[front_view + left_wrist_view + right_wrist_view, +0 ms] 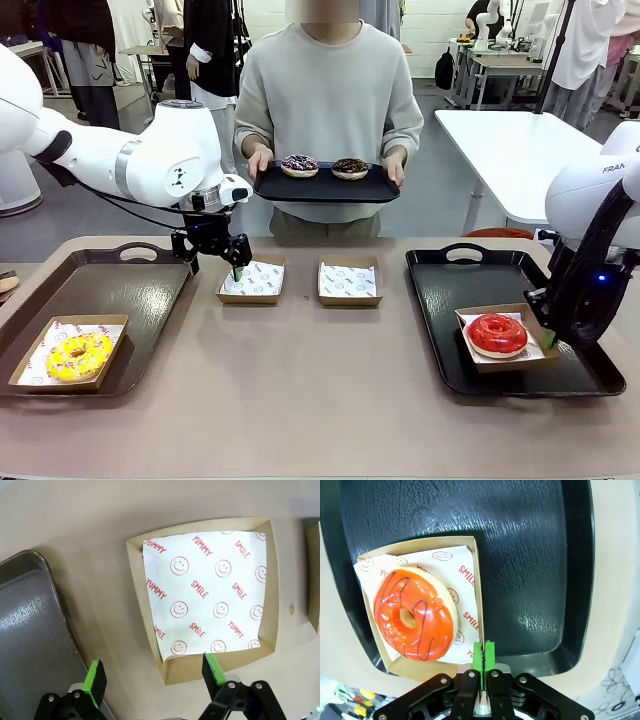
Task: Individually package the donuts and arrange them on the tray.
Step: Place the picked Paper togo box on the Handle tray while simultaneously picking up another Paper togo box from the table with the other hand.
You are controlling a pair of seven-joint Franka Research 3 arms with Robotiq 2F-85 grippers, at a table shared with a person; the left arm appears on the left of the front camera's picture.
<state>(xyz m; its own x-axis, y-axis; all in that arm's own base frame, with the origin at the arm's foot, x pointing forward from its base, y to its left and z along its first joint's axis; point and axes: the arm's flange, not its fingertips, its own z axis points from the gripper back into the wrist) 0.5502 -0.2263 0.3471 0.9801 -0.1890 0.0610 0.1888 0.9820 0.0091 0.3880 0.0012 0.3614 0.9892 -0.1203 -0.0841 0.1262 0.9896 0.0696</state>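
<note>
The left gripper (pixel 154 676) is hovering low over the worktop (pixel 320 400) with its fingers spread apart, holding nothing. It is straddling the near corner of an empty paper box (pixel 245 656) lined with smiley-print paper: 1 green pad is sitting over the box's near wall, the other outside it, beside the brown tray (pixel 120 280). A second empty box (pixel 349 300) is lying just to the right of the first, apart from it.

The yellow donut (pixel 78 355) is resting in its own box on the brown tray at the robot's left. The red donut (pixel 415 615) is sitting in the red donut's box (pixel 420 547) on the black tray (pixel 520 555) at the robot's right. The right gripper (pixel 483 652) is pressing its pads together on the side wall of that box, at its near corner.

At the far side, a person is holding a small black tray (pixel 325 190) in both hands, carrying 2 unboxed donuts side by side: the purple donut (pixel 299 165) with sprinkles and the brown donut (pixel 350 168).
</note>
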